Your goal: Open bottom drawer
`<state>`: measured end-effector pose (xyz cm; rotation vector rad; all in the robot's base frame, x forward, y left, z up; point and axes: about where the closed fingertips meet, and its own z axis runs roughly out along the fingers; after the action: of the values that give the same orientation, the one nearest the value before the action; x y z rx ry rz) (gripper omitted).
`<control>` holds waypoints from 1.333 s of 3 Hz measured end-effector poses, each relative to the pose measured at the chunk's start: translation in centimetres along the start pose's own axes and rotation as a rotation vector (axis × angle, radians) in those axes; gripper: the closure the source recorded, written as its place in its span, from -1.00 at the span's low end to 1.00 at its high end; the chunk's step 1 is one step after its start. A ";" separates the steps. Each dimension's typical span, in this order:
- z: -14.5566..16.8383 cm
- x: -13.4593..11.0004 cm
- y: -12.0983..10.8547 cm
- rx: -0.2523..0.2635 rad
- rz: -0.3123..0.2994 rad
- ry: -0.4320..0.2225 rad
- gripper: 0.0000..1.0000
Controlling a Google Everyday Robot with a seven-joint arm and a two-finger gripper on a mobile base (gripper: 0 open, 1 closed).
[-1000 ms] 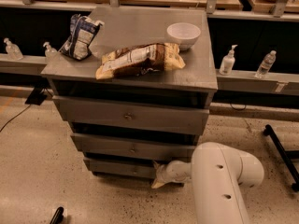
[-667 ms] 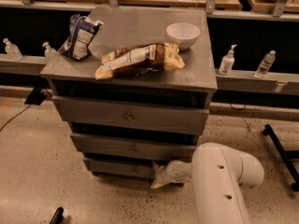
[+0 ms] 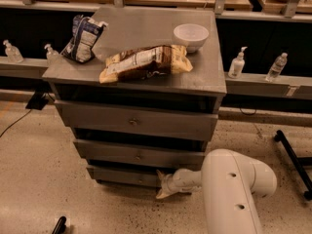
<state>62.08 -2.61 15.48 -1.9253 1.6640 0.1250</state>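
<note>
Claw (image 3: 163, 188): down by the floor, right at the right end of the bottom drawer (image 3: 122, 175). It is spread, not pinching.
Drawer place: lowest and smallest of three grey fronts.
Tabletop (image 3: 207, 77): blue bag (image 3: 82, 39), yellow bag (image 3: 144, 62), white bowl (image 3: 191, 35).

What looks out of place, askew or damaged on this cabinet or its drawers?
Nothing spilled or broken. The brown snack bag lies on its side at the front edge of the cabinet top, and the blue bag leans crumpled at its left edge. The gripper is at the bottom drawer.
</note>
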 end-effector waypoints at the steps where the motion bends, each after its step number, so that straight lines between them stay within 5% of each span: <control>1: 0.0 0.0 0.0 0.000 0.000 0.000 -0.30; 4: -0.1 -0.1 0.0 0.000 0.000 0.000 -0.78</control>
<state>62.08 -2.61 15.62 -1.9252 1.6638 0.1250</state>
